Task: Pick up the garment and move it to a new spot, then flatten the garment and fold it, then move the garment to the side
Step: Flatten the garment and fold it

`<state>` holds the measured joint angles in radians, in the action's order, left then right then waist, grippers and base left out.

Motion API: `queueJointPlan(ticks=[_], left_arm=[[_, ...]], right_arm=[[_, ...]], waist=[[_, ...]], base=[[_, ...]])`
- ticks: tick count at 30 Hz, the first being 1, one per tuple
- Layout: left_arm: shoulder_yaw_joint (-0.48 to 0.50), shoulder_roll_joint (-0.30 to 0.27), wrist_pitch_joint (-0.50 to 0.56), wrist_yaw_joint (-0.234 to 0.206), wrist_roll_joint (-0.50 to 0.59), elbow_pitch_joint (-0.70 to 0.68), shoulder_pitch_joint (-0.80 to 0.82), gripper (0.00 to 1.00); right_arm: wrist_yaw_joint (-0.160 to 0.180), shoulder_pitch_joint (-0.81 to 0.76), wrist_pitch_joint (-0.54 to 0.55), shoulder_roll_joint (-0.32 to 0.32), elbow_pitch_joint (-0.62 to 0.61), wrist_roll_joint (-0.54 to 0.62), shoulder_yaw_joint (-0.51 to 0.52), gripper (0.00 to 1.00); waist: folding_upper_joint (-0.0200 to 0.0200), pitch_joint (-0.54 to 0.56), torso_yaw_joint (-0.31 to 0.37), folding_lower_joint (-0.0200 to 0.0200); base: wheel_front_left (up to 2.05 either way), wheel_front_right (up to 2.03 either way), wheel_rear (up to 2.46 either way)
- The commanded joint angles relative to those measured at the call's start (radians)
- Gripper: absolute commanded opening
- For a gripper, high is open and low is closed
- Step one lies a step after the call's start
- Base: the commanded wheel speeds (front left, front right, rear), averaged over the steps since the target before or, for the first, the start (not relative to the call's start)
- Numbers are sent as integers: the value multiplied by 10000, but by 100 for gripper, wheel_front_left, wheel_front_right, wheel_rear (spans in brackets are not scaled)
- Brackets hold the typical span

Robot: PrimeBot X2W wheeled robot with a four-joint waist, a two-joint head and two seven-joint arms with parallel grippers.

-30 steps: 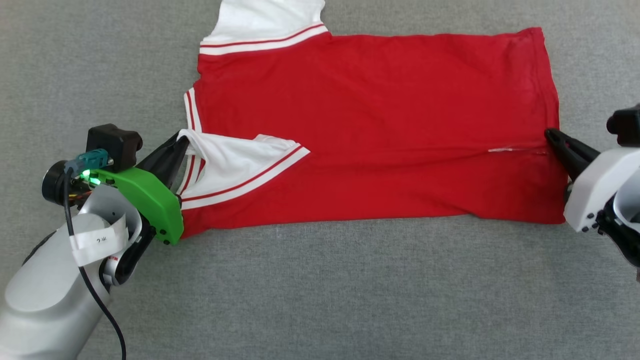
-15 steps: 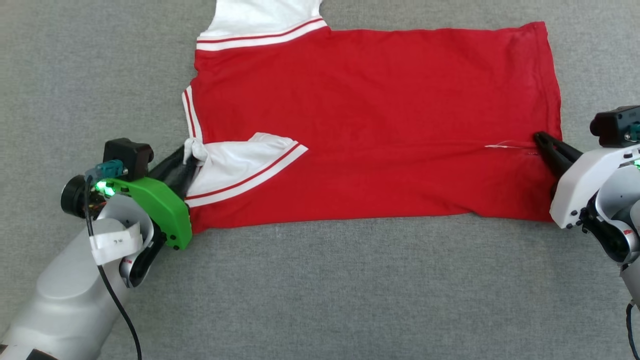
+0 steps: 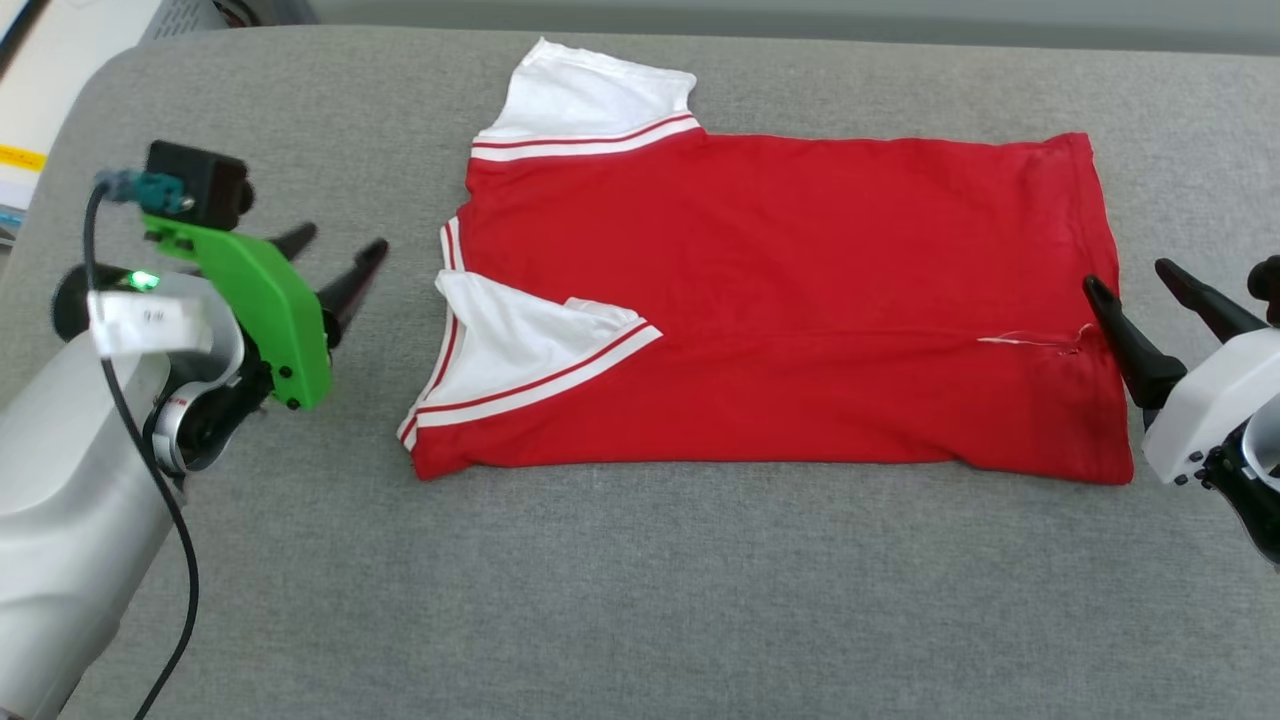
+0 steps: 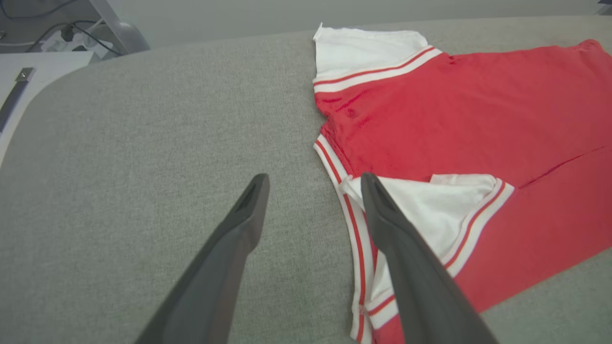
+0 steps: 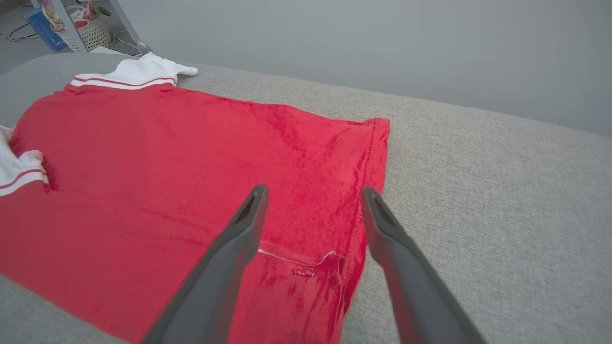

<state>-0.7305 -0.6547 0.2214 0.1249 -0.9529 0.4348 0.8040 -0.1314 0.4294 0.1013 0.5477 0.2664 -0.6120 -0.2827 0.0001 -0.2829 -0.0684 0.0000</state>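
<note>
The garment (image 3: 780,290) is a red jersey T-shirt lying flat on the grey surface, its near long edge folded over onto the body, with one white sleeve (image 3: 530,345) lying on top and the other white sleeve (image 3: 590,100) sticking out at the far left corner. My left gripper (image 3: 338,243) hovers open just left of the collar end, holding nothing. In the left wrist view its fingers (image 4: 411,267) stand apart beside the striped trim (image 4: 356,248). My right gripper (image 3: 1128,278) is open at the hem end (image 5: 363,181), empty.
The grey padded surface (image 3: 640,600) has its rounded far left corner and far edge in view. Beyond that corner are a white table (image 4: 28,71), cables and a basket (image 5: 88,28). A plain grey wall (image 5: 382,43) stands behind.
Both grippers have opened and let go of the shirt, then drawn back and upward from it. The folded-over edge now lies flat. The head camera has tilted up, so the far edge shows.
</note>
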Motion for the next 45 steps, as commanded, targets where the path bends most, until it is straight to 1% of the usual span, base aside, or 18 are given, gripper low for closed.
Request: queueJointPlan(ticks=[1,3,5,7,10,15,20,24,25,26,30,34,38,42,45], left_arm=[[-336,-103,1639,50,-839,-311,210,100],[-540,-204,2695,52,-1279,-507,293,100],[-719,-236,3477,53,-1573,-599,351,100],[-913,-232,4082,53,-1735,-622,364,100],[-1142,-140,4671,-11,-1888,-554,310,100],[-1487,15,5091,-49,-1924,-162,86,100],[-1857,237,5045,-36,-1704,529,-206,100],[-2014,547,4848,-9,-1710,1020,-402,100],[-2080,588,4753,3,-1640,1081,-402,22],[-2117,617,4667,12,-1608,1126,-403,0],[-2057,644,3992,41,-1582,1117,-354,0],[-1946,391,3235,52,-1580,645,-386,0],[-1973,-33,2715,54,-1506,-53,-484,0],[-1986,-370,2362,55,-1421,-690,-604,0],[-1969,-499,2228,52,-1345,-1033,-616,0]], right_arm=[[7,-207,179,-39,-234,147,153,100],[7,-229,332,-74,-383,231,220,100],[7,-240,437,-146,-499,294,272,100],[7,-250,549,-223,-599,337,273,100],[7,-246,696,-299,-688,380,293,100],[7,-140,868,-450,-791,429,248,100],[7,-44,928,-536,-750,488,148,100],[7,7,943,-558,-738,466,117,100],[7,28,956,-511,-757,484,127,100],[7,55,975,-465,-775,511,135,100],[7,230,1189,-225,-931,668,233,100],[7,446,2053,224,-1220,612,279,100],[7,515,3696,986,-1698,118,36,100],[7,484,5711,1780,-2164,-623,-164,100],[7,401,6792,2106,-2309,-902,-204,100]], waist=[[-1,150,-158,0],[-1,108,-148,0],[-1,73,-129,0],[-1,21,-87,0],[-1,-99,-21,0],[-1,-371,187,0],[-1,-596,311,0],[-1,-649,329,0],[-1,-633,320,0],[-1,-610,317,0],[-1,-384,290,0],[-1,-186,289,0],[-1,-85,235,0],[-1,-62,163,0],[-1,-173,85,0]], base=[[0,0,0],[0,0,0],[0,0,0],[0,0,0],[0,0,0],[0,0,0],[0,0,0],[0,0,0],[0,0,0],[0,0,0],[0,0,0],[0,0,0],[0,0,0],[0,0,0],[0,0,0]])
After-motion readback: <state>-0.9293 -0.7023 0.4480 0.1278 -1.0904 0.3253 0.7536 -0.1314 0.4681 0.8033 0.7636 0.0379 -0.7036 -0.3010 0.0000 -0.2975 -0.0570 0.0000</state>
